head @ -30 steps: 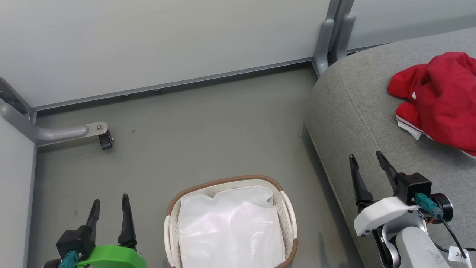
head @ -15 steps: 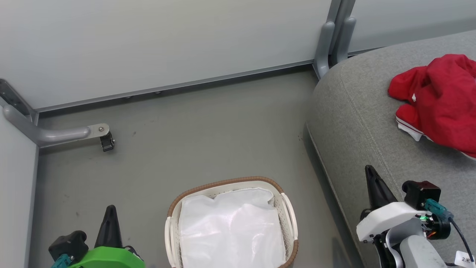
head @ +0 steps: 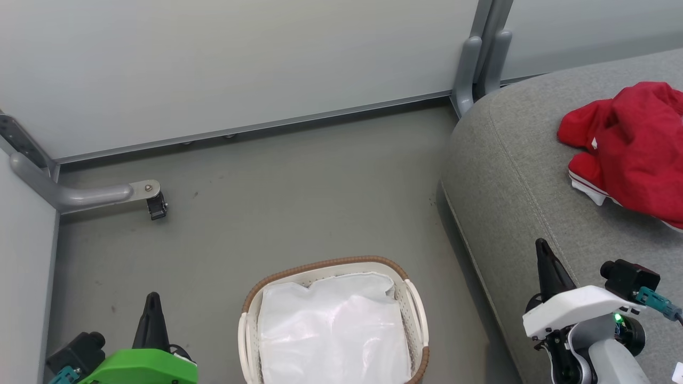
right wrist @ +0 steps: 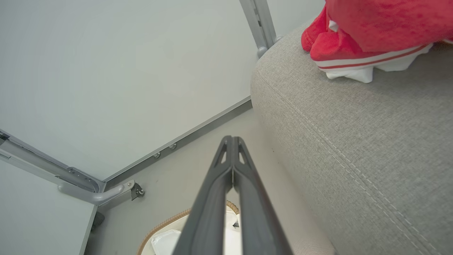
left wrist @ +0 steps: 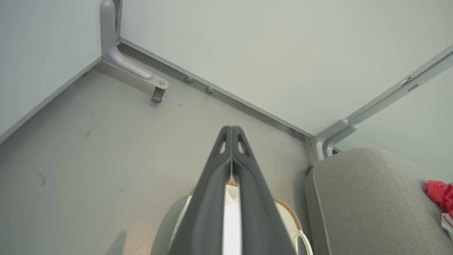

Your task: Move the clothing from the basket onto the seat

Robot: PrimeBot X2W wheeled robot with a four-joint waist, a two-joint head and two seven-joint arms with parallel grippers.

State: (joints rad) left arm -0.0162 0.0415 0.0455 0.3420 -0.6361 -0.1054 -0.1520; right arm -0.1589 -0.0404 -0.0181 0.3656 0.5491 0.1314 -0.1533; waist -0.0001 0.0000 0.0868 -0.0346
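The red clothing (head: 635, 149) with white striped trim lies bunched on the grey seat (head: 512, 176) at the right; the right wrist view shows the clothing (right wrist: 371, 32) on the seat (right wrist: 354, 134) too. The white basket (head: 413, 304) with a brown rim stands on the floor at bottom centre, holding just its white liner. My left gripper (head: 153, 298) is shut and empty at the lower left, left of the basket. My right gripper (head: 542, 248) is shut and empty above the seat's front edge, well short of the clothing. Both wrist views show the fingers (left wrist: 231, 131) pressed together (right wrist: 231, 140).
Pale partition walls close off the back and left, with a grey bracket foot (head: 144, 192) on the floor at left and a grey post (head: 477, 58) behind the seat's corner. Bare grey floor lies between basket and walls.
Both grippers have gone from open to shut with nothing in them. The clothing stays on the seat.
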